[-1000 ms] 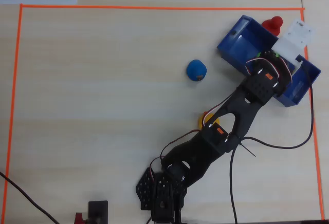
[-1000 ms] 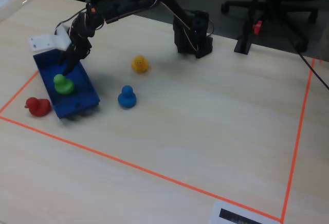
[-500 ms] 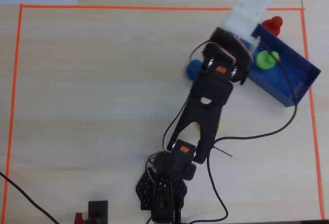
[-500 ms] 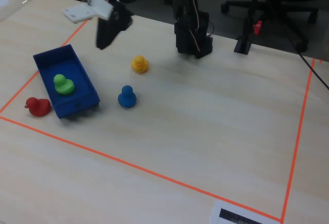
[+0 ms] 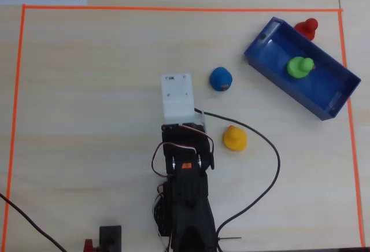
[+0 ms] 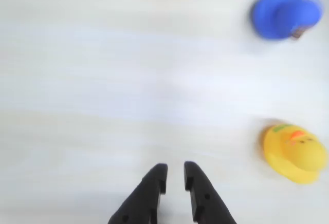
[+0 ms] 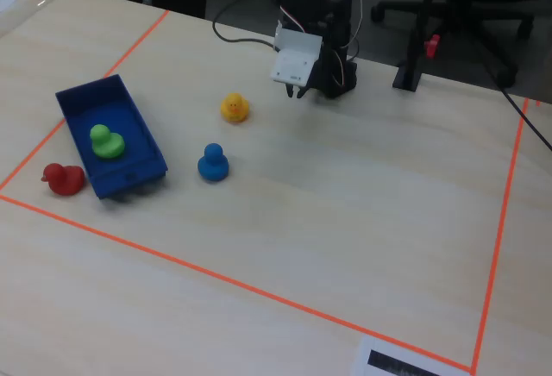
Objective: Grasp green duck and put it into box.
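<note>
Already the green duck [image 5: 300,66] sits inside the box [image 5: 269,52].
Nearby on the worktop [image 7: 345,212]: red duck [image 7: 60,178], blue duck [image 5: 221,79], yellow duck [image 6: 294,152]; the tool [image 6: 175,174] hangs nearly closed, empty.

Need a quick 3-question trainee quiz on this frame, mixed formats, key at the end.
1. True or false: the green duck lies inside the box.
2. Multiple choice: in the overhead view, which duck lies nearest the arm's white camera housing? A) the red duck B) the blue duck C) the green duck
3. Fill in: the gripper holds ____, its fingers nearly closed above bare table.

Key:
1. True.
2. B; the yellow duck is also close, while the red duck sits outside the box against its far wall.
3. Nothing.
</note>
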Action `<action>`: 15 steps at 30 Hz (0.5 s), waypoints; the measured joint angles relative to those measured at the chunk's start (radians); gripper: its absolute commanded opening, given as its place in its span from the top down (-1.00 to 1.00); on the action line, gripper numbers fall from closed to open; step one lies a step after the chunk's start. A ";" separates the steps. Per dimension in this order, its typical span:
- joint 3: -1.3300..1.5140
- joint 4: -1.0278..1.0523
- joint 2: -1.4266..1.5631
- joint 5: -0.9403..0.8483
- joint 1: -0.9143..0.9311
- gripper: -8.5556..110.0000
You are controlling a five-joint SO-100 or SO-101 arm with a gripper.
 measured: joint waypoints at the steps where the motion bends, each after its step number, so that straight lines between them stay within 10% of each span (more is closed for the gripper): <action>1: 0.081 -0.015 0.060 -0.018 0.006 0.85; 15: 0.577 -0.020 0.463 -0.054 -0.029 0.85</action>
